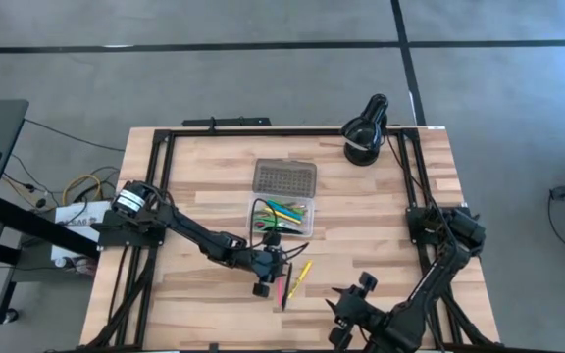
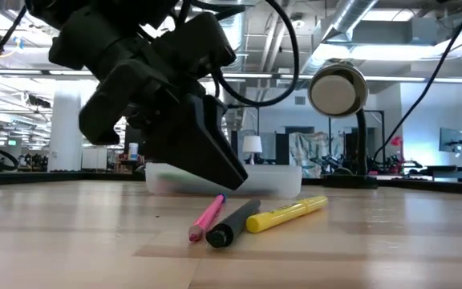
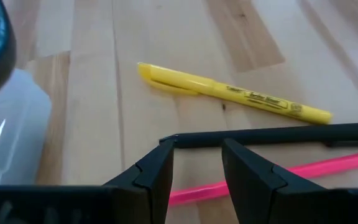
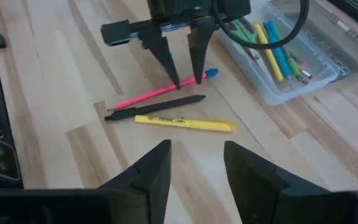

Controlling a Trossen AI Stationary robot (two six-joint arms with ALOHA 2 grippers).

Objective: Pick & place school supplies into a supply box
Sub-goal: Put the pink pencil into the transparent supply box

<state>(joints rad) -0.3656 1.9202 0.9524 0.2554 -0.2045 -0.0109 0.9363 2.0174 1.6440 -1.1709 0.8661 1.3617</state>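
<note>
High view puts the supply box (image 1: 283, 214) near the middle of the tabletop, its clear tray open and its dotted grey lid (image 1: 284, 177) laid flat toward the far edge. Right wrist view shows the tray (image 4: 289, 87) holding a loose bundle of green, yellow and blue pens and markers (image 4: 272, 43), lying lengthwise inside its walls.

Three supplies lie on the bare wood just on the near side of the box: a pink pen with a blue cap (image 4: 160, 93), a black pen (image 4: 155, 107) beside it, and a yellow highlighter (image 4: 185, 124) on the right; the black pen and the highlighter lie almost touching.

Just over the pink pen, the left gripper (image 4: 185, 79) points down with its fingers parted and their tips on either side of the pen's capped end, gripping nothing; its own wrist view shows the black pen (image 3: 272, 135) crossing just ahead of the fingertips (image 3: 166, 146).

Near the front edge of the tabletop, a little right of the middle, waits the right gripper (image 4: 196, 149), fingers apart and empty.

A black round lamp (image 1: 366, 130) stands at the far right corner.
</note>
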